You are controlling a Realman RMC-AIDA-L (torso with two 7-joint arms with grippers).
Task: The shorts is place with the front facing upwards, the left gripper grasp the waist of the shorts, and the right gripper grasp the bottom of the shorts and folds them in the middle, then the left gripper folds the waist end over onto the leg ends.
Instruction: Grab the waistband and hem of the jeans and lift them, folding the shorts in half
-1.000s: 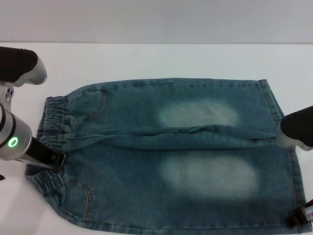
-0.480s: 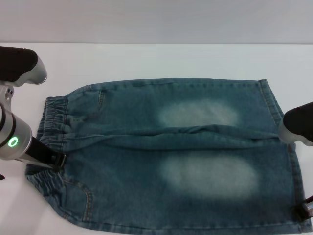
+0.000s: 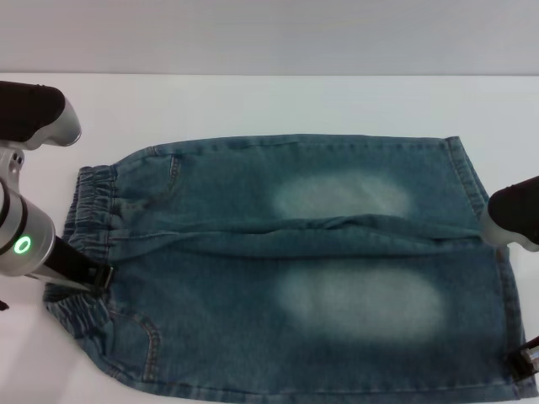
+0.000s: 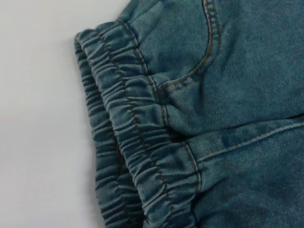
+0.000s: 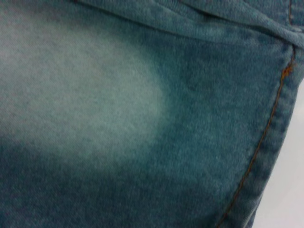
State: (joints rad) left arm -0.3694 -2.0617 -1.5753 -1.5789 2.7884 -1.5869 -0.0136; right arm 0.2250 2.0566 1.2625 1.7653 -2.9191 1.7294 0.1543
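Item: blue-green denim shorts [image 3: 295,261] with two faded pale thigh patches, lying flat and unfolded, front up, on a white table [image 3: 253,105]. Position: centre of the head view, reaching from 9 o'clock to 3 o'clock, legs side by side with a raised crease running between them.

Waist of the shorts [image 3: 84,244]: gathered, ruffled elastic band at 9 o'clock in the head view, narrower than the legs. Curved pocket seams with tan stitching lie just beside it, shown close up in the left wrist view [image 4: 137,142].

Bottom of the shorts [image 3: 488,252]: straight stitched hems of the two wide leg openings at 3 o'clock, flat and ungathered. The right wrist view shows one hem [image 5: 266,142] with an orange-tan stitch line, beside a pale thigh patch [image 5: 71,90].

Left gripper [image 3: 99,278]: black claw on a silver-white arm with a green light, at 8 o'clock, down on the waistband. Width of the claw: nearly shut.

Right gripper [image 3: 526,360]: black claw at 4 o'clock, at the frame's edge, just beside the near hem corner; mostly cut off. Width of the claw: nearly shut. Its dark-and-white arm segment sits over the hem at 3 o'clock.
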